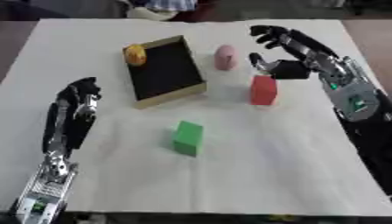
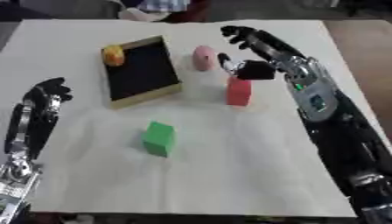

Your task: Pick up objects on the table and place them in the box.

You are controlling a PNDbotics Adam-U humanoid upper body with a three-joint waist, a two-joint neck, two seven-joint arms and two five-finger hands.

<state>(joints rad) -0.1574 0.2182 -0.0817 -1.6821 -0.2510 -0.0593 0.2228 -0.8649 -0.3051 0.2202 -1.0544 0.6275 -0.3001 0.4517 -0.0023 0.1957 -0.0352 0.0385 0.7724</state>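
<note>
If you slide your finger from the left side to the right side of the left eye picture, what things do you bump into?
Left hand → orange thing on the box's corner → green block → pink thing → red block → right hand.

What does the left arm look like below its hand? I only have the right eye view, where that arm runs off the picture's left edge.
Observer: In the left eye view more of the forearm shows. It runs from the left hand down to the lower left corner.
Operator: Anything on it near that corner?
Observer: Yes, a green patch sits on its light-coloured lower end.
Operator: And on its outer side?
Observer: A strip of the white table shows there, between the forearm and the picture's left edge.
</note>
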